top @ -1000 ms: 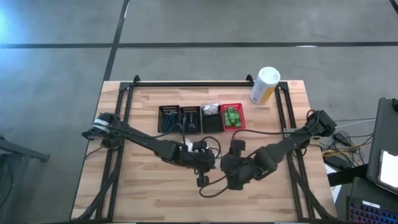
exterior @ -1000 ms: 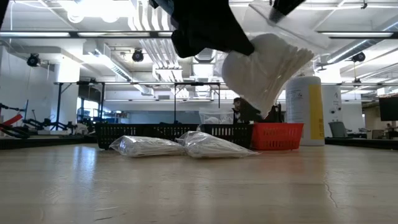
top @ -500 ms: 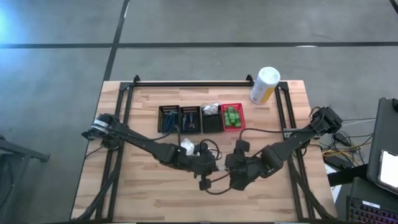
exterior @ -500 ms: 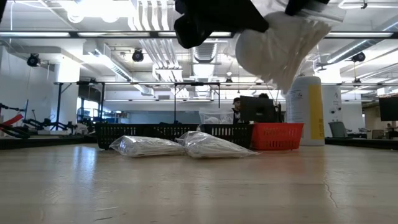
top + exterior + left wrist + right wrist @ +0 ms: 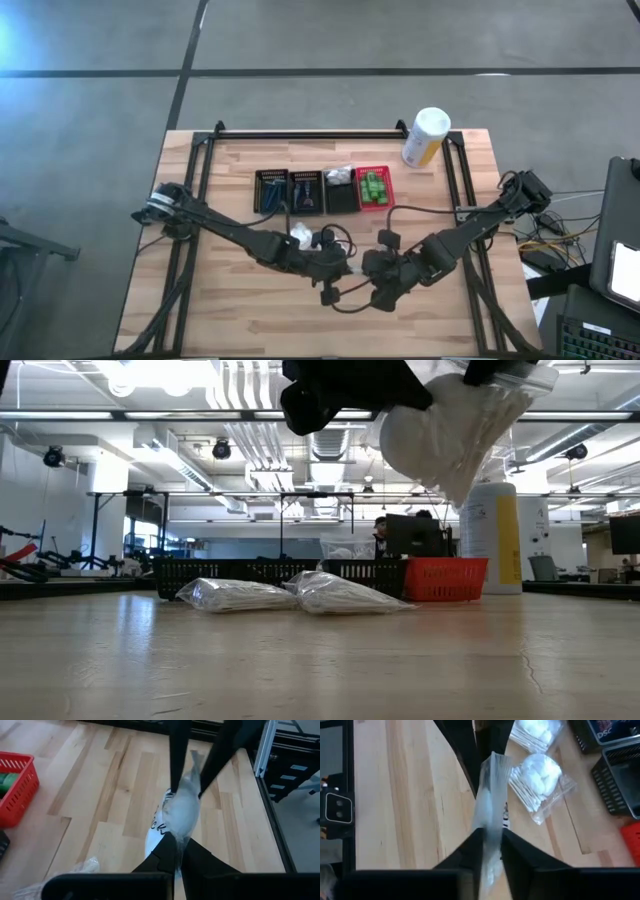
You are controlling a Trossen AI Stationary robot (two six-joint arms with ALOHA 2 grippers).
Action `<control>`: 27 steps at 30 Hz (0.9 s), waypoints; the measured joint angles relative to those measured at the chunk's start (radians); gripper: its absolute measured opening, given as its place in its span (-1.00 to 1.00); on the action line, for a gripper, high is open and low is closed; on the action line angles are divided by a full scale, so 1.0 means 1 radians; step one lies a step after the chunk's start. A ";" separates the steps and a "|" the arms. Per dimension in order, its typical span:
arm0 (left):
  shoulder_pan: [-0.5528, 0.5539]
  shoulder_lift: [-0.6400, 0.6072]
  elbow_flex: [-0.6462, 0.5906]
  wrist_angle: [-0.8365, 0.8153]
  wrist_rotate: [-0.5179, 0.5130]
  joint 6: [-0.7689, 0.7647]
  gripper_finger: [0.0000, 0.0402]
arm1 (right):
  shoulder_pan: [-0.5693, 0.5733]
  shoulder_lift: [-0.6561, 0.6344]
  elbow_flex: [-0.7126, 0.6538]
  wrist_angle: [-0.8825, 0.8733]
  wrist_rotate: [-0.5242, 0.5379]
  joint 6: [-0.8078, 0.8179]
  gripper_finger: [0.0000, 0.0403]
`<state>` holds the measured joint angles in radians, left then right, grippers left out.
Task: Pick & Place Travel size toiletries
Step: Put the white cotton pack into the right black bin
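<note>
Wood-plank table (image 5: pixel 240 310), light butcher-block top, black frame rails along back & both sides. Resting on it: 4 small baskets in a row near back edge — 3 black (image 5: pixel 271 190), (image 5: pixel 306 189), (image 5: pixel 340 189), 1 red (image 5: pixel 376 187) at right end holding green bottles. White-and-yellow canister (image 5: pixel 425 137) upright at back right corner. 2 clear bags of white puffs (image 5: pixel 235 595), (image 5: pixel 345 596) lying side by side in front of baskets, touching.
</note>
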<state>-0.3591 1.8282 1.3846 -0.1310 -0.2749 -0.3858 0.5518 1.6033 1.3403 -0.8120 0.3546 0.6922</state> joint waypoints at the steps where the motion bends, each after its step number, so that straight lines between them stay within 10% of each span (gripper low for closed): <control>1: 0.000 0.000 0.000 0.000 0.000 0.003 -0.94 | 0.000 -0.002 0.000 0.000 0.000 -0.002 -0.77; 9: -0.002 0.000 0.000 -0.005 -0.006 -0.003 -0.86 | -0.023 -0.007 0.000 0.000 -0.024 -0.034 -0.95; 27: -0.063 -0.111 0.000 -0.264 -0.185 -0.171 0.39 | -0.131 -0.009 0.012 -0.023 -0.116 -0.222 -0.96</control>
<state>-0.4222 1.7176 1.3846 -0.3950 -0.4595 -0.5567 0.4207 1.5944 1.3527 -0.8345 0.2391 0.4704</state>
